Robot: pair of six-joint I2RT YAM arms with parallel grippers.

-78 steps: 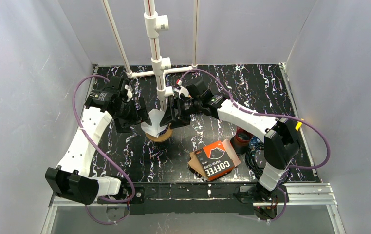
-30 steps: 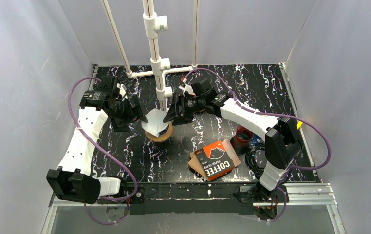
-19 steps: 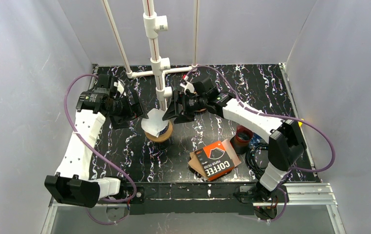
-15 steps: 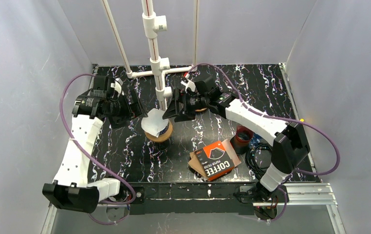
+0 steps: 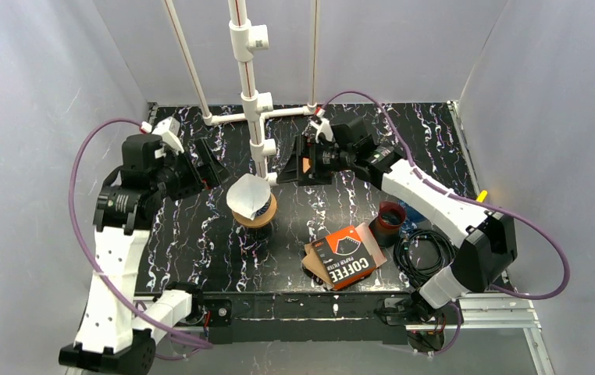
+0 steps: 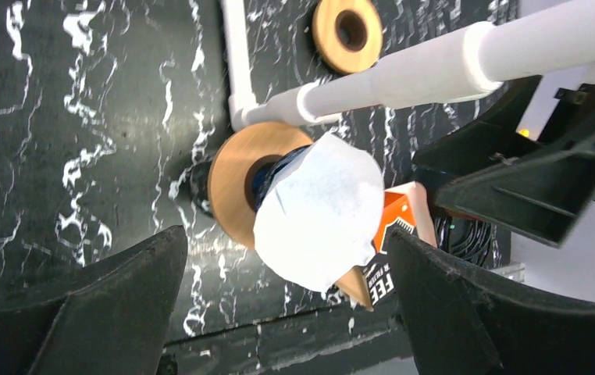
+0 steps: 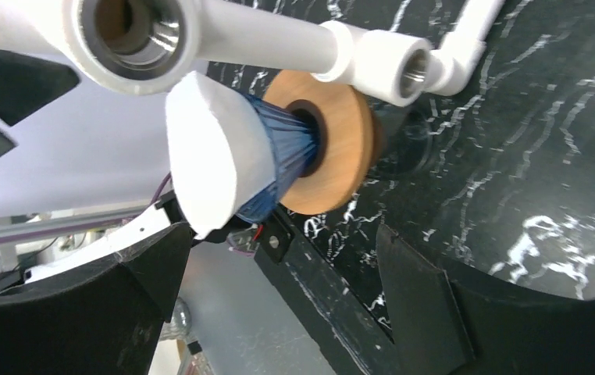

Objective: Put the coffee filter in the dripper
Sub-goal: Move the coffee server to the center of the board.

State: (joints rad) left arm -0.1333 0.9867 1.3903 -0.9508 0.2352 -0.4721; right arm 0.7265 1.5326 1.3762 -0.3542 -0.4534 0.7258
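A white paper coffee filter (image 5: 247,198) sits in the blue dripper (image 7: 279,168), which rests on a round wooden stand (image 5: 261,216). The filter also shows in the left wrist view (image 6: 318,211) and in the right wrist view (image 7: 204,160). My left gripper (image 5: 210,166) is open and empty, to the left of the dripper and apart from it. My right gripper (image 5: 301,164) is open and empty, to the right of the dripper and apart from it.
A white pipe frame (image 5: 249,86) stands just behind the dripper. An orange coffee filter box (image 5: 347,256) lies front right, with a dark red cup (image 5: 389,218) and coiled black cable (image 5: 425,254) beside it. A second wooden ring (image 6: 347,30) lies behind.
Both grippers have let go of the filter and drawn back, the left one to the left and the right one to the right. The filter stays in the dripper.
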